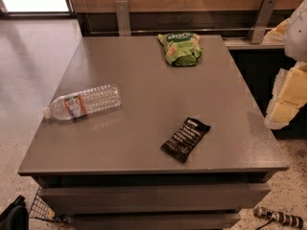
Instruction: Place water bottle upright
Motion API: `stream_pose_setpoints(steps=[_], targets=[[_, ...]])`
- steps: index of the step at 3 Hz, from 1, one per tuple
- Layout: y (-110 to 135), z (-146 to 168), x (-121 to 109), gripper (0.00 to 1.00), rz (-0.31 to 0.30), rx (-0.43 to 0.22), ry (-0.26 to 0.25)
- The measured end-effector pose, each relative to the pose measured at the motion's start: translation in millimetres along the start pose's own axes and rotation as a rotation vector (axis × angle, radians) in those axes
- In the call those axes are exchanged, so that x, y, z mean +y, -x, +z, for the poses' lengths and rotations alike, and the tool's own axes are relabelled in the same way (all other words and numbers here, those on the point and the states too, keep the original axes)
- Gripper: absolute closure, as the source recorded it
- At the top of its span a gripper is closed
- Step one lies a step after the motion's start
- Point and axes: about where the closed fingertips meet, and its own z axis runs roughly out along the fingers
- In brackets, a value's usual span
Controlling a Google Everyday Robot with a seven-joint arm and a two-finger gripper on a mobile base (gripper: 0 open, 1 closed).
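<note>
Three things share the table (144, 80): green bag (181, 48) at twelve o'clock, black wrapper (185, 139) at five, water bottle (84, 102) at nine, lying flat, cap (46, 113) toward eight. The gripper (283, 107) hangs past the three o'clock edge; its state I cannot tell.

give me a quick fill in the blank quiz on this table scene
1. The water bottle lies on its ____, cap toward the left edge of the table.
2. The bag near the far edge is ____ in colour.
3. The snack bar near the front edge has a ____ wrapper.
4. The gripper hangs at the picture's ____ edge, away from the water bottle.

Missing words: side; green; black; right
</note>
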Motion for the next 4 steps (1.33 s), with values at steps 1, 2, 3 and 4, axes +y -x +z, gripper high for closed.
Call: stream_pose_setpoints(steps=[1,2,3,4], targets=[[0,0,-1,0.0,-0.001,0.0,-0.002],[17,-14,-34,0.0,-0.061,-0.008,-0.078],[59,-20,-71,0.0,-0.176,-0.071,-0.141],[110,-11,-86,0.0,-0.293,-0.167,-0.155]])
